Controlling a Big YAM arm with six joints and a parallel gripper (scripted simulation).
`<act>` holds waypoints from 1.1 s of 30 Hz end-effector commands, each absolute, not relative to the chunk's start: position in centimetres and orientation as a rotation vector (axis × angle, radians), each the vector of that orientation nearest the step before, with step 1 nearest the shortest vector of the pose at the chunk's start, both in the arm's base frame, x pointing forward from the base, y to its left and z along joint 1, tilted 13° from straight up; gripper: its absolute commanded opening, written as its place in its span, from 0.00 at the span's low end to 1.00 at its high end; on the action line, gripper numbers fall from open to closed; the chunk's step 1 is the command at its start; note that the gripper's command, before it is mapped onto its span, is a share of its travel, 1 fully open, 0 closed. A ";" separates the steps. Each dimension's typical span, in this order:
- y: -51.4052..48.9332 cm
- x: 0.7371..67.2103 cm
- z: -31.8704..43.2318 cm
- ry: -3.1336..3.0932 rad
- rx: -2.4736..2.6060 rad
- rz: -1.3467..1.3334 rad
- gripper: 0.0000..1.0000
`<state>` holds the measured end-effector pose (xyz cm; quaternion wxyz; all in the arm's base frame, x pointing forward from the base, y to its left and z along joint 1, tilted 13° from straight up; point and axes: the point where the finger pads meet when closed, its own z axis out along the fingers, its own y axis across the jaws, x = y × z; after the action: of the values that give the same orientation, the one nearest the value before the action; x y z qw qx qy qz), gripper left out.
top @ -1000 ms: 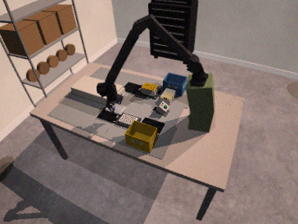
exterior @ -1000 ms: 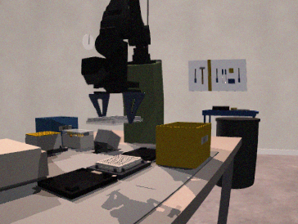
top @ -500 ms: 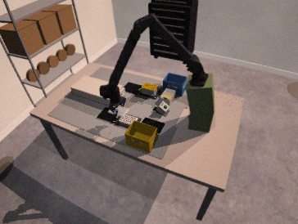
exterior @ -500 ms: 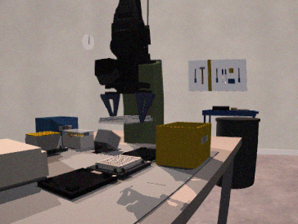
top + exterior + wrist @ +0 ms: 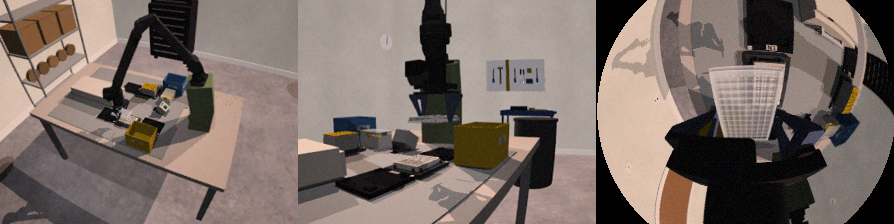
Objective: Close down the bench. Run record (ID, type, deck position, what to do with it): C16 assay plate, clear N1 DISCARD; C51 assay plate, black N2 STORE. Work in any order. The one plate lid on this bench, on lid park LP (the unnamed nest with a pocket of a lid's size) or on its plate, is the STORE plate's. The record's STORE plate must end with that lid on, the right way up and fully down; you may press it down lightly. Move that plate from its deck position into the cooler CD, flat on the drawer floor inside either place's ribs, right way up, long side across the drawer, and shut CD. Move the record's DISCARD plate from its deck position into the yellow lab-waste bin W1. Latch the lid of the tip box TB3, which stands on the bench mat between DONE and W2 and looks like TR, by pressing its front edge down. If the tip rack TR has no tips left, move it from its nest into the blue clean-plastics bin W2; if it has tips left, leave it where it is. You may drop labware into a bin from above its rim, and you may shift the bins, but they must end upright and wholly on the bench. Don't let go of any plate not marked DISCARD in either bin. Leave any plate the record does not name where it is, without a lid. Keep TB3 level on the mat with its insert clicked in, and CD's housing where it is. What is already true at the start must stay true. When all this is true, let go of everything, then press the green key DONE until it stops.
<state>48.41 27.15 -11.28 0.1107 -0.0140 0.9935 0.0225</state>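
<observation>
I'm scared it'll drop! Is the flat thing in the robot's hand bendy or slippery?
Probably stiff: the flat plate lies level in the hand, no sagging. Likely light, being so thin. It could slip, pinched only by its edges.

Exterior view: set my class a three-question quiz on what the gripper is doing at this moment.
1. True or false: the gripper is shut on a thin clear plate.
2. The plate is: A) resting on a plate; B) held in the air above the deck; C) inside the yellow bin.
3. Fill in: the bin farthest from the exterior camera is ____.
Key: 1 true; 2 B; 3 blue.
</observation>
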 end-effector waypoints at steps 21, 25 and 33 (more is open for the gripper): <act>30.4 44.0 -10.5 2.875 -0.041 0.106 0.00; 30.7 43.2 -10.8 2.878 -0.041 0.105 0.00; 31.4 41.2 -11.2 2.878 -0.041 0.108 0.00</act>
<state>41.27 29.71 -12.90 0.1100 -0.0148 0.9936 0.0218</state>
